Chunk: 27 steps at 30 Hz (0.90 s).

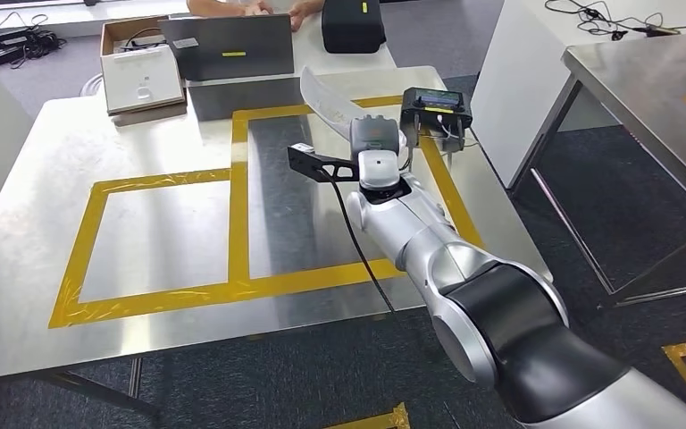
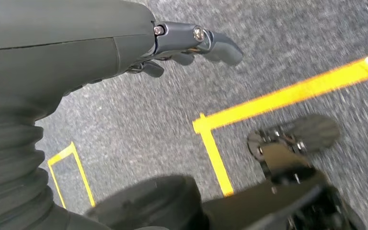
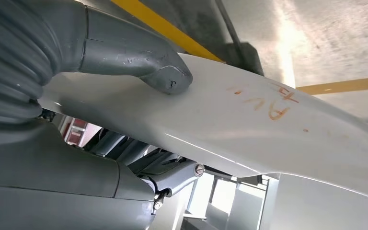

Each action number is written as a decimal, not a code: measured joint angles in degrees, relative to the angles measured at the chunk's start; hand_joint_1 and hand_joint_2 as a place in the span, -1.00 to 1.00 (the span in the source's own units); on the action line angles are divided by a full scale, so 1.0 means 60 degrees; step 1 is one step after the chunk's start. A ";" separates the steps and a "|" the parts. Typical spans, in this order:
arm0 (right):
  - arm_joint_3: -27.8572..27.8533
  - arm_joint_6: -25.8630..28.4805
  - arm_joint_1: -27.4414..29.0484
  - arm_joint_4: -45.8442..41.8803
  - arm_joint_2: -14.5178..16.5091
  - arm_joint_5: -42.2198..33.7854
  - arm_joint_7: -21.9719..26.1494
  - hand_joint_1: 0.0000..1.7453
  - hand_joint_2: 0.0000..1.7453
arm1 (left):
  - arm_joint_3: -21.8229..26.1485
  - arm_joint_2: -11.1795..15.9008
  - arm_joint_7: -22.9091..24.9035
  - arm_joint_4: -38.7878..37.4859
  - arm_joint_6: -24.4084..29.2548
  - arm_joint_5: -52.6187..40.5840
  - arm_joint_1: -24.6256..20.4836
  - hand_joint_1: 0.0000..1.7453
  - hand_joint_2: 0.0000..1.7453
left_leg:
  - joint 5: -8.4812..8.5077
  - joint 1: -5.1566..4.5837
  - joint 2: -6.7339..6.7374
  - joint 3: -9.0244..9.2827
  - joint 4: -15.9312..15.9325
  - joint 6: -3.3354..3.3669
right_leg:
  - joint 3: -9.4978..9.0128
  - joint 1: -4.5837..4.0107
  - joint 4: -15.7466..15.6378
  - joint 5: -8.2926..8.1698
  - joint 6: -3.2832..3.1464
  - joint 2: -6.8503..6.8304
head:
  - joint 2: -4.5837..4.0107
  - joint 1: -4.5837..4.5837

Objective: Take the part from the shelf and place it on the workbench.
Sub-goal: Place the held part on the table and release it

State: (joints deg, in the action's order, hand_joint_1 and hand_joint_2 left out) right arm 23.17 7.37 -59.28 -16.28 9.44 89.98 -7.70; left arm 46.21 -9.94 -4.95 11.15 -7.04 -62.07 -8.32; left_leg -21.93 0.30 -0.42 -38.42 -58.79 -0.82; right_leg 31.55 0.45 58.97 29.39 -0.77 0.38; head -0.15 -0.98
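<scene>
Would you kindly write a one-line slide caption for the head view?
Right hand holds the white part over the steel workbench, above its yellow tape outline.

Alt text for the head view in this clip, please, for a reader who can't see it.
The robot's right hand holds a curved white part over a steel workbench marked with yellow tape rectangles. A black device stands just beyond the hand, and a cardboard box and a laptop lie at the far edge.
</scene>
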 joint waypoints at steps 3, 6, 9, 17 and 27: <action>0.0000 0.0002 -0.0014 0.0000 0.0000 -0.0002 -0.0014 1.00 1.00 | 0.0000 -0.0006 0.0001 0.0003 0.0001 -0.0006 -0.0018 -1.00 1.00 | -0.0043 -0.0019 -0.0036 -0.0001 0.0003 0.0062 | -0.0067 0.0002 -0.0119 0.0002 -0.0023 -0.0026 | 0.0000 -0.0004; 0.0000 0.0004 -0.0036 0.0000 -0.0001 0.0000 -0.0028 1.00 1.00 | 0.0000 -0.0024 0.0000 0.0000 0.0001 -0.0022 -0.0022 -1.00 1.00 | -0.0074 -0.0019 -0.0037 0.0008 0.0004 0.0118 | -0.0113 0.0002 -0.0204 0.0009 0.0008 -0.0030 | 0.0000 -0.0004; 0.0000 0.0003 -0.0040 0.0000 -0.0004 -0.0002 -0.0035 1.00 1.00 | 0.0000 -0.0029 -0.0004 0.0001 0.0001 -0.0032 -0.0023 -1.00 1.00 | -0.0080 -0.0021 -0.0033 0.0013 0.0003 0.0157 | -0.0133 0.0004 -0.0253 -0.0005 0.0100 -0.0032 | 0.0000 -0.0004; 0.0086 -0.0066 0.0007 0.0000 -0.0004 -0.0001 0.0016 1.00 1.00 | 0.0000 -0.0029 -0.0001 0.0003 0.0001 -0.0020 -0.0026 -1.00 1.00 | -0.0060 -0.0021 -0.0024 0.0034 0.0004 0.0185 | -0.0151 0.0003 -0.0267 -0.0040 0.0201 -0.0031 | 0.0000 -0.0001; 0.0238 -0.0123 0.0187 0.0004 0.0000 -0.0002 -0.0009 1.00 1.00 | 0.0000 -0.0033 0.0005 0.0003 0.0001 -0.0028 -0.0035 -1.00 1.00 | -0.0057 -0.0019 -0.0023 0.0062 0.0023 0.0179 | -0.0174 -0.0001 -0.0264 -0.0038 0.0206 -0.0031 | 0.0000 0.0000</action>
State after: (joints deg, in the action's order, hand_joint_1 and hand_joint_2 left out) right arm 24.59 6.63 -58.16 -16.26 9.44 89.97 -7.75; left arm 46.21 -10.14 -4.92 11.17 -7.04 -62.24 -8.53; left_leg -22.27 0.19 -0.56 -38.05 -58.65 0.25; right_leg 30.50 0.45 57.39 29.16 0.47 0.19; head -0.15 -0.98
